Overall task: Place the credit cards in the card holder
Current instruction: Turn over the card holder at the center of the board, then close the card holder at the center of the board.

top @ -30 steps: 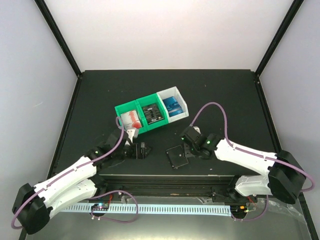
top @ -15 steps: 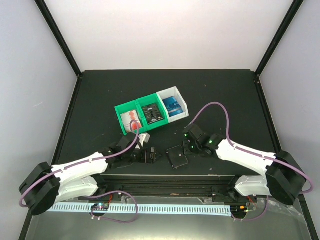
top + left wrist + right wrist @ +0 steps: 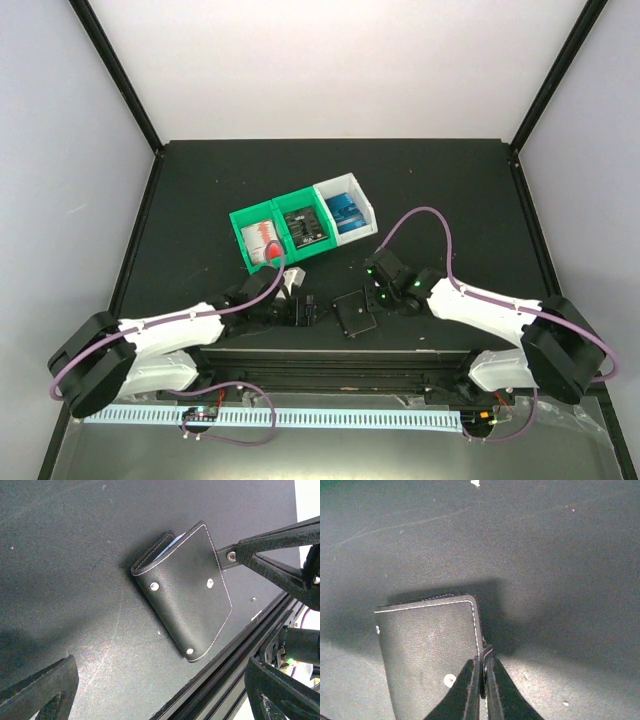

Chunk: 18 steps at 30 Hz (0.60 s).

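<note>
The card holder (image 3: pixel 354 313) lies folded shut near the table's front edge, black side up with white stitching. My right gripper (image 3: pixel 376 298) is shut on a small tab at its edge (image 3: pixel 482 655); the holder (image 3: pixel 427 655) sits just left of the fingers. My left gripper (image 3: pixel 305 308) stands open to the holder's left with nothing between its fingers (image 3: pixel 160 695). The holder (image 3: pixel 187 590) lies ahead of it, apart. Credit cards rest in the bins: red-and-white (image 3: pixel 262 238), black (image 3: pixel 305 227), blue (image 3: pixel 348 212).
The joined green bins (image 3: pixel 241 222) and white bin (image 3: pixel 350 184) stand behind the grippers at mid-table. A black rail (image 3: pixel 235 680) runs along the front edge, right beside the holder. In the left wrist view the right gripper's fingers (image 3: pixel 270 560) reach in from the right.
My right gripper has closed onto the holder's tab. My left arm has swung away from the green bin and rightward toward the holder, still open.
</note>
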Available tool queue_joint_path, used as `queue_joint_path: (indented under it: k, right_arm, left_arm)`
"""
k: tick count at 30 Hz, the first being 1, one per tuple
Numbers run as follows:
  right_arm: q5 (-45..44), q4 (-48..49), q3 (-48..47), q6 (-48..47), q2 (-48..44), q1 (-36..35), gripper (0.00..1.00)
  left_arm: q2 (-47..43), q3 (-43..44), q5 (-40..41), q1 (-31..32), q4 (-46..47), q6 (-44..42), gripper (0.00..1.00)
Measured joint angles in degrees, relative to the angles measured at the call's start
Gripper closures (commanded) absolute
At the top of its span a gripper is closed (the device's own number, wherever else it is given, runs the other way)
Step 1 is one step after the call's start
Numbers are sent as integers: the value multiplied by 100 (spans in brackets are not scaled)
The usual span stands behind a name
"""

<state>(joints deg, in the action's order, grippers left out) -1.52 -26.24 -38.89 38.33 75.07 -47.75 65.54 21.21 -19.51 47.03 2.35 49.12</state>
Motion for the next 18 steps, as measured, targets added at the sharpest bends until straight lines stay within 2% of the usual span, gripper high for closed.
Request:
queue_joint_path:
  k: [4, 11, 18]
  right_arm:
    - [48, 33, 9, -22, 0, 0, 99]
    - [225, 192, 94, -116, -7, 2, 99]
    - [616, 468, 326, -389, -136, 22, 99]
  left_arm:
    - [98, 0, -7, 31, 68, 90, 10]
    - [612, 0, -37, 63, 249, 435, 25]
    - [968, 31, 15, 107, 522, 664, 33]
